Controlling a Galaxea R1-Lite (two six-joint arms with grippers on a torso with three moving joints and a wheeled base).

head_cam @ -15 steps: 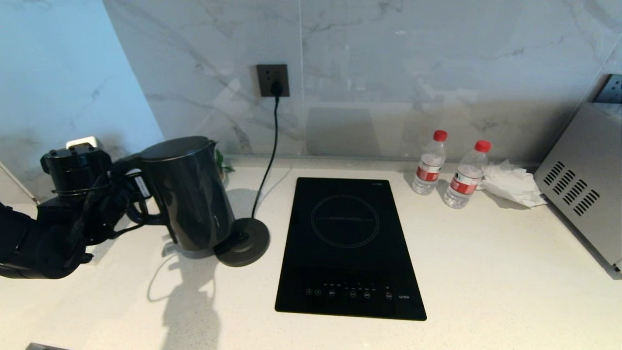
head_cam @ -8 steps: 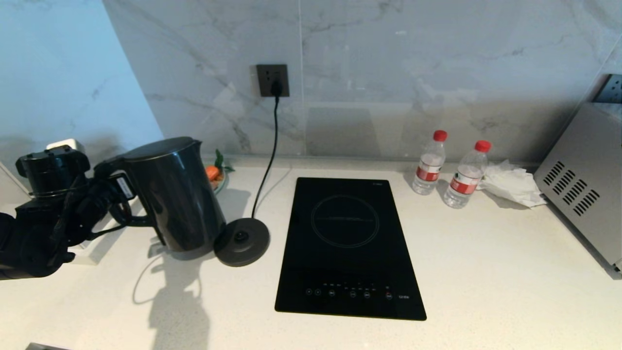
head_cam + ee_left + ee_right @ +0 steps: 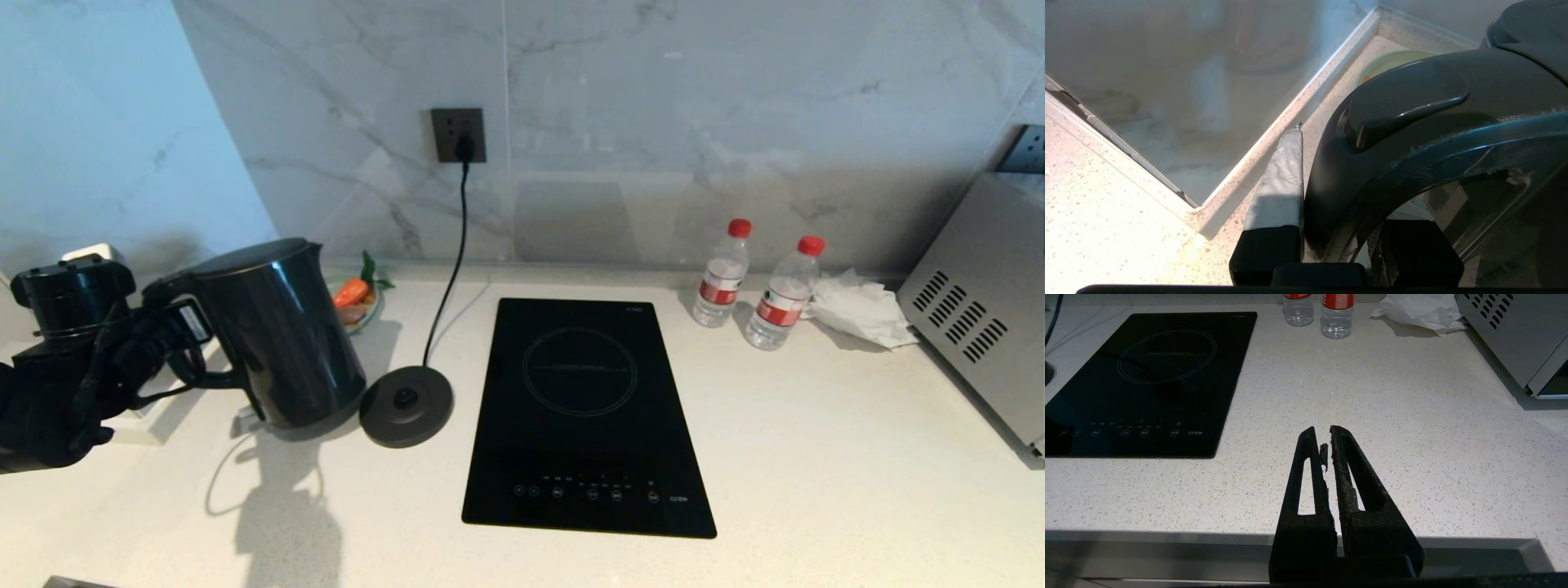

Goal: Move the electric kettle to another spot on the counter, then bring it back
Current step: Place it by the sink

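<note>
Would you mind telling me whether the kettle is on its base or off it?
Off. The kettle hangs from the left gripper, left of the bare base.

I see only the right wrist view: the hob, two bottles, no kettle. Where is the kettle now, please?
Observer: The electric kettle is at the far left of the counter, just left of its round base and not on it.
Operator: Is a hand holding it?
Observer: Yes. The left hand is shut on the loop handle; one taped finger lies against the outside of the handle.
Operator: Is anything close behind the kettle?
Observer: A green plate with something orange on it sits by the wall, behind the kettle.
</note>
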